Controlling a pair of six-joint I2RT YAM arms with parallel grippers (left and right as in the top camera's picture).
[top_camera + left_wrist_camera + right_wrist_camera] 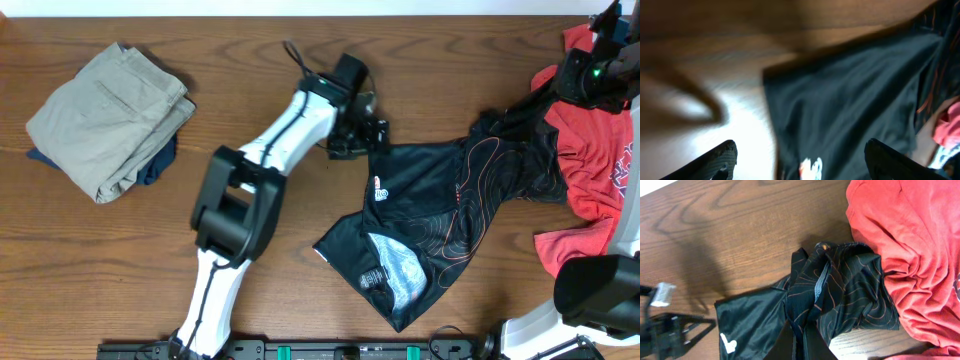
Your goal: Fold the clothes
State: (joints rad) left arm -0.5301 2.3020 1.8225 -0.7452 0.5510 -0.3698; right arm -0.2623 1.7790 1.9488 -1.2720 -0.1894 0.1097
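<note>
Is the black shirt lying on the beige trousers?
No, the black jersey lies on the table well right of the folded trousers.

Counted on the surface [300, 300]: one black jersey [430, 230], one red garment [595, 150], one folded pair of khaki trousers [105, 115], one dark blue item [160, 165], plus two arms, the left arm [270, 150] and the right arm [600, 290].

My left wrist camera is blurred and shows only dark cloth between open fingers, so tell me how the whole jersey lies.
Observer: The jersey is not flat. Its far end is lifted off the table on the right.
Operator: Report where the other arm is.
Observer: The right arm holds up that lifted end.
Operator: List anything else near my side.
Observer: Folded khaki trousers lie at the far left, well apart from the jersey.
</note>
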